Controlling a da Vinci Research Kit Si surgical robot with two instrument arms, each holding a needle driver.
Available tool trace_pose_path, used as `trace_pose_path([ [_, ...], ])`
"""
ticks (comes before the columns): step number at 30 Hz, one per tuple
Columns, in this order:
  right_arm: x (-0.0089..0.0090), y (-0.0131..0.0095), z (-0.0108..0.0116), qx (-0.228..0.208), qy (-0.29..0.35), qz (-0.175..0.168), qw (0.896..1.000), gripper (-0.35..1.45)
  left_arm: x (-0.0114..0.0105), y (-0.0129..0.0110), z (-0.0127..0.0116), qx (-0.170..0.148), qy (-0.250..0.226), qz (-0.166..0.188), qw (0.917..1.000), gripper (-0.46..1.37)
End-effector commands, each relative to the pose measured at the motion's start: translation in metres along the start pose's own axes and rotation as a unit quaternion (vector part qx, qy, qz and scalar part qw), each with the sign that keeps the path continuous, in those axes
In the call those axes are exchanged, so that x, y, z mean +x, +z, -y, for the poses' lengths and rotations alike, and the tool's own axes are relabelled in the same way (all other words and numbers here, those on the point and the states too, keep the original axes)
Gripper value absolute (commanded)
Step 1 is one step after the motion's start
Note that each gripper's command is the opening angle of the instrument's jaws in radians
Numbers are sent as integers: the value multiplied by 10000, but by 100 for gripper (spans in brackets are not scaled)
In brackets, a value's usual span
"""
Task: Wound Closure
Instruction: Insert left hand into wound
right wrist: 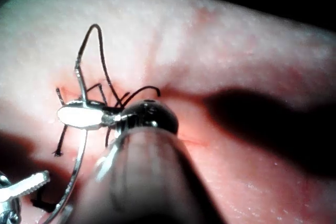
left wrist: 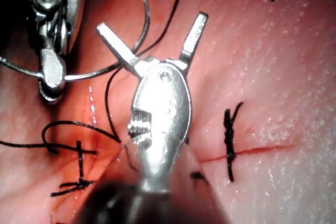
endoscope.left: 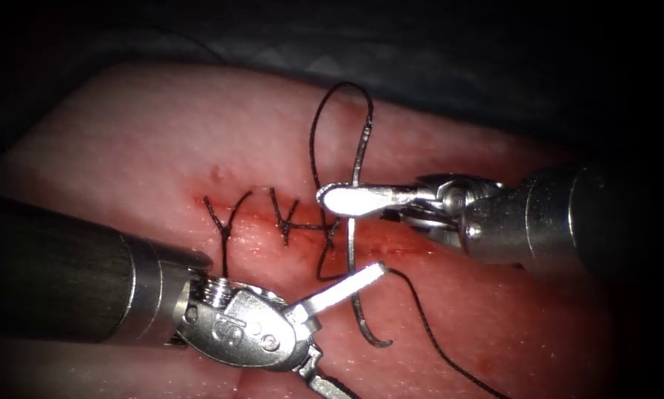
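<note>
two tools over the tissue [endoscope.left: 162, 140]: the right tool [endoscope.left: 330, 198] has its fingers clenched on the needle [endoscope.left: 353, 244] near the thread end of its curve, the needle standing clear of the tissue across the cut [endoscope.left: 413, 247]. the left tool [endoscope.left: 380, 270], fingers spread wide and grasping nothing, sits just beside the needle's lower curve, with the thread [endoscope.left: 435, 340] trailing off right and stitches [endoscope.left: 225, 222] left of it.

Surgical training bench, stitched tissue [endoscope.left: 162, 140] slab, dark surround
</note>
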Motion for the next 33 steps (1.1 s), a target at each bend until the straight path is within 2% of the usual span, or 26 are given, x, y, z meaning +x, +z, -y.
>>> trace_pose_path([
  [1, 2, -5, 1, -77, -69, -77, 9999, -35, 1, -5, -1, -2, -39, 14, 10000, 101],
  [4, 6, -13, 3, -138, -129, -206, 9996, -35, 4, -11, -1, -6, -75, 21, 10000, 95],
  [7, 13, -26, 8, -171, -269, -328, 9990, -35, 7, -23, 1, -4, -172, 36, 9998, 72],
  [8, 16, -30, 10, -210, -323, -371, 9986, -35, 8, -27, 1, 0, -205, 26, 9998, 60],
  [12, 26, -42, 16, -281, -464, -536, 9971, -35, 12, -37, 5, 73, -327, 87, 9994, 45],
  [14, 32, -49, 19, -312, -523, -659, 9960, -35, 14, -42, 7, 223, -438, 157, 9987, 23],
  [18, 42, -58, 23, -391, -825, -860, 9921, -35, 17, -49, 10, 362, -706, 287, 9964, 24],
  [21, 51, -61, 25, -425, -1127, -1058, 9871, -35, 18, -54, 13, 424, -854, 697, 9930, 43],
  [27, 65, -63, 34, -437, -1563, -1302, 9781, -35, 18, -59, 15, 679, -863, 1442, 9834, 42],
  [31, 76, -67, 45, -370, -1822, -1448, 9718, -35, 18, -61, 17, 789, -897, 1630, 9794, 40],
  [33, 86, -72, 56, -341, -1998, -1512, 9675, -35, 18, -64, 23, 867, -946, 1682, 9774, 32],
])
